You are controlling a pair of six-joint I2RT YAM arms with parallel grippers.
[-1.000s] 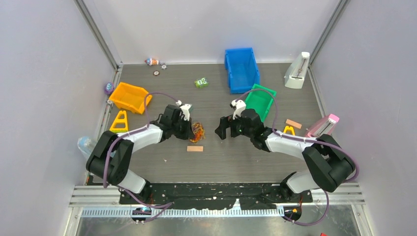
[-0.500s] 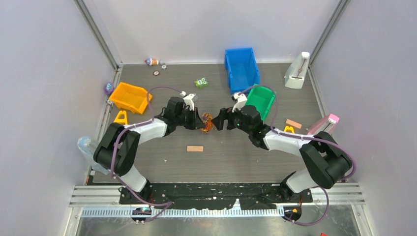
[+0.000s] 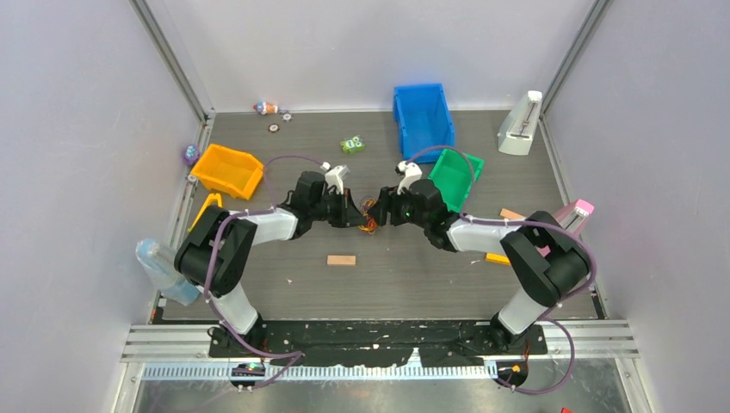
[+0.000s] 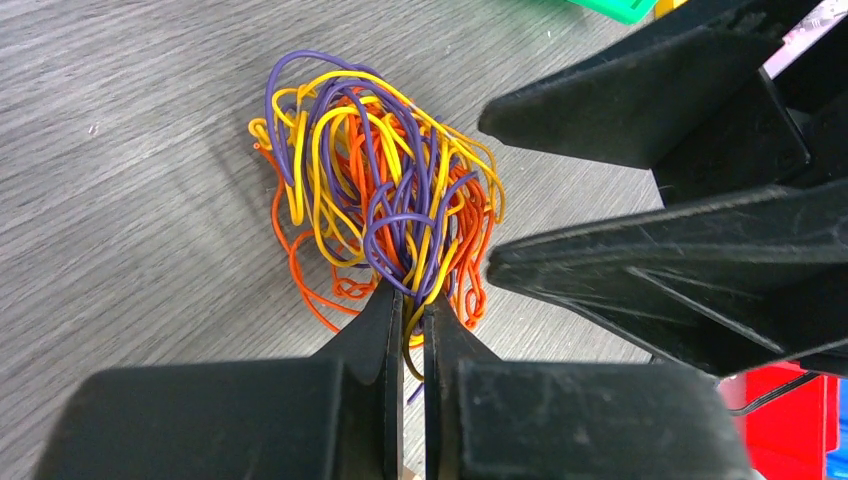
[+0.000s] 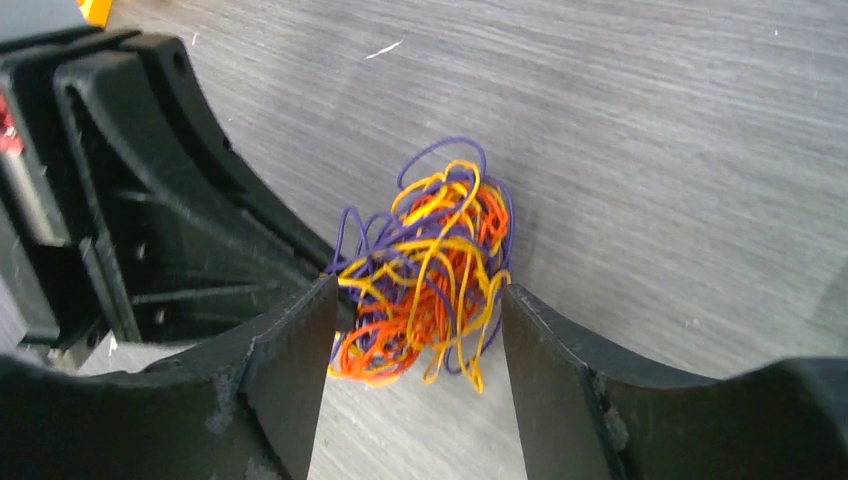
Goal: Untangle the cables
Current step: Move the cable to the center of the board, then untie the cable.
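Observation:
The cables (image 4: 380, 210) are a tangled ball of thin orange, yellow and purple wires, held just above the grey table mid-scene (image 3: 370, 213). My left gripper (image 4: 413, 300) is shut on a few strands at the ball's near edge, with the rest fanning out beyond its tips. My right gripper (image 5: 417, 290) faces it from the right and is open. One finger stands on each side of the ball (image 5: 430, 270), not pinching it. The two grippers (image 3: 357, 212) (image 3: 385, 211) sit nearly tip to tip.
A wooden block (image 3: 341, 260) lies just in front of the grippers. An orange bin (image 3: 228, 170) sits back left, a blue bin (image 3: 423, 120) and a green bin (image 3: 454, 178) back right. A small green item (image 3: 351, 144) and a pink object (image 3: 570, 217) lie further out.
My left gripper carried the cable ball back and to the right. My right arm swung left to meet it, and its jaws have narrowed around the ball.

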